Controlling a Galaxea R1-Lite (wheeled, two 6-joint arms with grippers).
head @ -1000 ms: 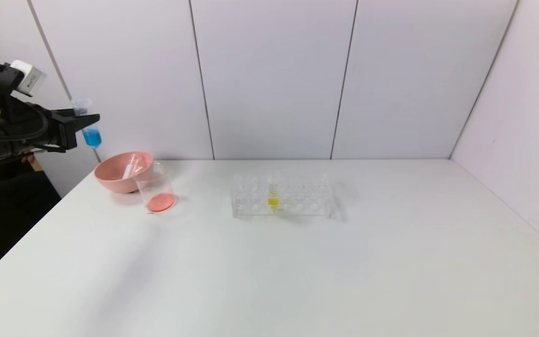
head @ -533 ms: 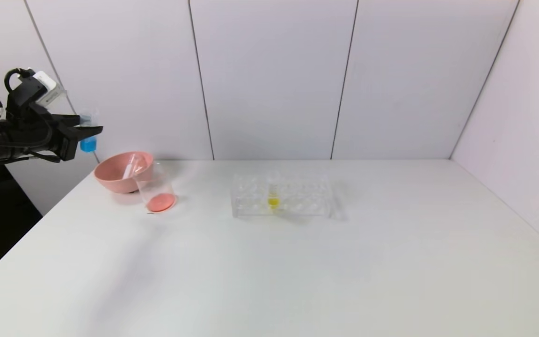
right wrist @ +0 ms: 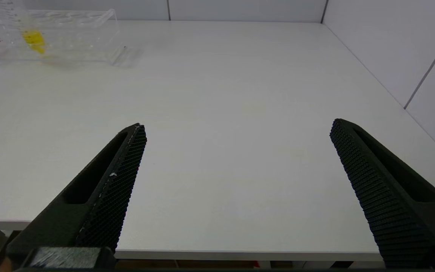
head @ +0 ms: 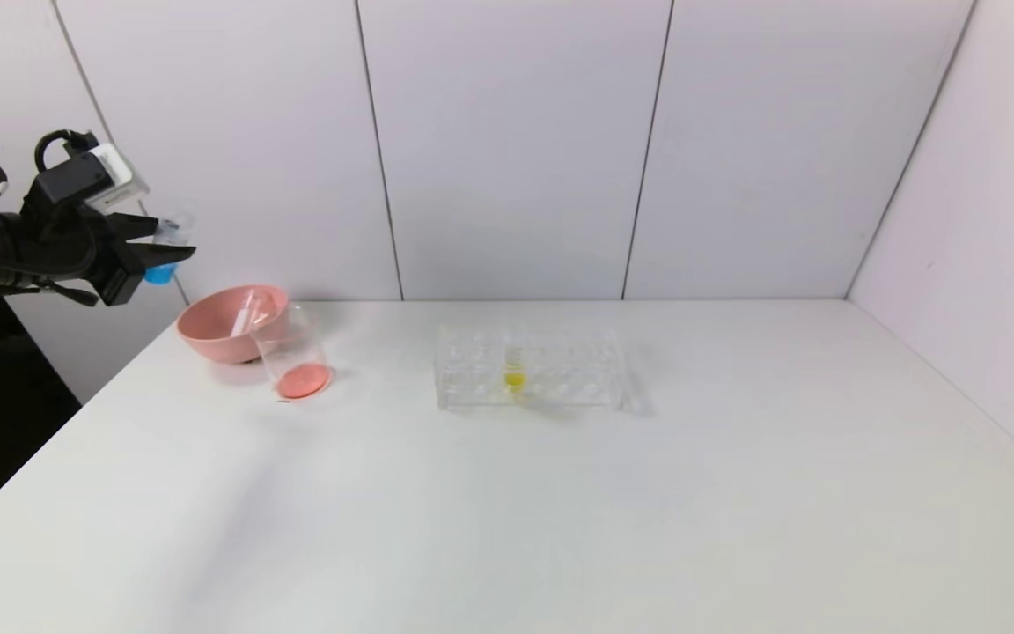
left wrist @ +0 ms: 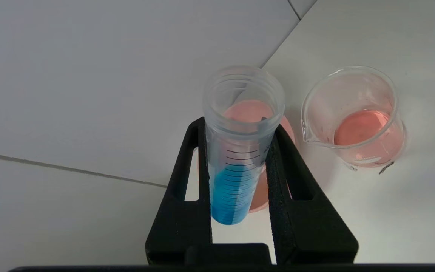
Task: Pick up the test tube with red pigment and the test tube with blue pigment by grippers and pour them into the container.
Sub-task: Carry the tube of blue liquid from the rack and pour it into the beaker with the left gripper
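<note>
Above the table's far-left corner, the left gripper (head: 174, 253) clamps the blue-pigment test tube (left wrist: 240, 151), mouth up & nearly upright, w/ the glass beaker (head: 293, 354) of red liquid below, toward the table's middle; right gripper (right wrist: 236, 189) idles agape.

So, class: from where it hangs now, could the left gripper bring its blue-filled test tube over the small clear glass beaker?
Probably yes. The left gripper, shut on the blue test tube, hangs above and beside the beaker; nothing stands between them.
</note>
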